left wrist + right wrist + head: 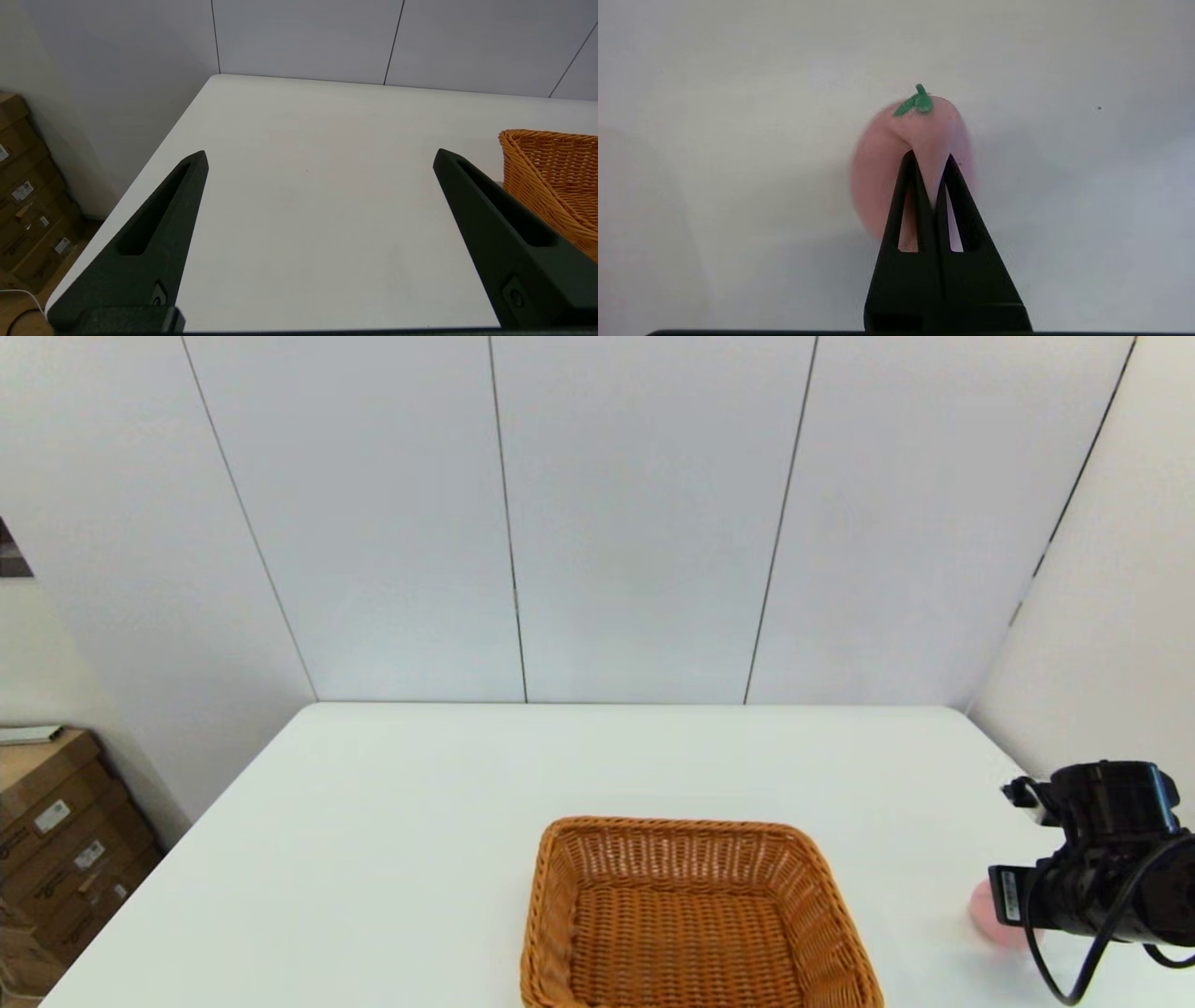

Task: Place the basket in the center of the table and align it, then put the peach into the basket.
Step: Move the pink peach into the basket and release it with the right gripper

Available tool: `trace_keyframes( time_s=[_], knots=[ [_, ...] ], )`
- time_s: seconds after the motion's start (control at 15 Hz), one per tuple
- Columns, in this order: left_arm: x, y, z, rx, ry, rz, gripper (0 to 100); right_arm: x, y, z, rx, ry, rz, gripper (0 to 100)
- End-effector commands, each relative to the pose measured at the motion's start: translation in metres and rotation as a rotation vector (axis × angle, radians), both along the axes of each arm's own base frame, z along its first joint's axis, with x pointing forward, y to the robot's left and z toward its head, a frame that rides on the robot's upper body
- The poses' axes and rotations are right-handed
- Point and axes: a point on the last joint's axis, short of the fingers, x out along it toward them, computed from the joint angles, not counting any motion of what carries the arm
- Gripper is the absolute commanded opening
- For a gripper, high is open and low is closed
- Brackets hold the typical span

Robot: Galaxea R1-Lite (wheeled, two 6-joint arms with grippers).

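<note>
Spreading wide and plain across the scene: large white matte rectangular worktop (392,859), backed by pale grey wall panels (644,513) with thin dark seams. Standing on the floor off the worktop's left edge: stacked brown cardboard boxes (56,840) with small white labels.

Sitting near the front edge, about midway across: rectangular orange-brown woven wicker basket (695,919) with flared sides and a braided rim — holding nothing, its woven floor showing bare. Appearing too in the left wrist view as one corner of the basket (553,179), just beside one finger.

Lying on the worktop well to the right of the basket: small pale pink rounded peach (985,910) with a green leaf at its stem, mostly hidden in the head view behind the black right arm. Gripping the peach (896,172): right claw (930,163), fingers drawn almost together, tips pinching the fruit.

Hanging above bare worktop to the left of the basket: left claw (320,158), fingers spread wide apart, empty.
</note>
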Motion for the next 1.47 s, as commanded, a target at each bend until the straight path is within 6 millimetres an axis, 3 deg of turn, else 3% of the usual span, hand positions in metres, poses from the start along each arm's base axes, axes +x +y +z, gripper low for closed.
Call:
trace_keyframes(
  time_s=[0.07, 0.2, 0.33, 0.4, 0.6, 0.73, 0.87, 1.2, 1.27, 1.47],
  knots=[
    [0.0, 0.0, 0.0, 0.0, 0.001, 0.0, 100, -0.005, 0.008, 0.022, -0.005, -0.091, 0.025, 0],
    [0.0, 0.0, 0.0, -0.001, 0.001, 0.0, 100, -0.008, 0.027, 0.049, -0.006, -0.213, 0.099, 0],
    [0.0, 0.0, 0.0, -0.001, 0.001, 0.0, 100, -0.019, 0.063, 0.098, 0.063, -0.427, 0.206, 0],
    [0.0, 0.0, 0.0, -0.001, 0.001, 0.0, 100, -0.026, 0.077, 0.111, 0.08, -0.472, 0.264, 0],
    [0.0, 0.0, 0.0, -0.001, 0.001, 0.0, 100, -0.068, 0.133, 0.142, 0.161, -0.482, 0.569, 0],
    [0.0, 0.0, 0.0, -0.001, 0.001, 0.0, 100, -0.082, 0.16, 0.14, 0.205, -0.449, 0.706, 0],
    [0.0, 0.0, 0.0, -0.001, 0.001, 0.0, 100, -0.083, 0.176, 0.127, 0.212, -0.382, 0.768, 0],
    [0.0, 0.0, 0.0, -0.001, 0.001, 0.0, 100, -0.079, 0.198, 0.104, 0.201, -0.276, 0.815, 0],
    [0.0, 0.0, 0.0, -0.001, 0.001, 0.0, 100, -0.077, 0.202, 0.101, 0.199, -0.264, 0.818, 100],
    [0.0, 0.0, 0.0, -0.001, 0.001, 0.0, 100, -0.07, 0.206, 0.094, 0.2, -0.236, 0.788, 100]
  ],
)
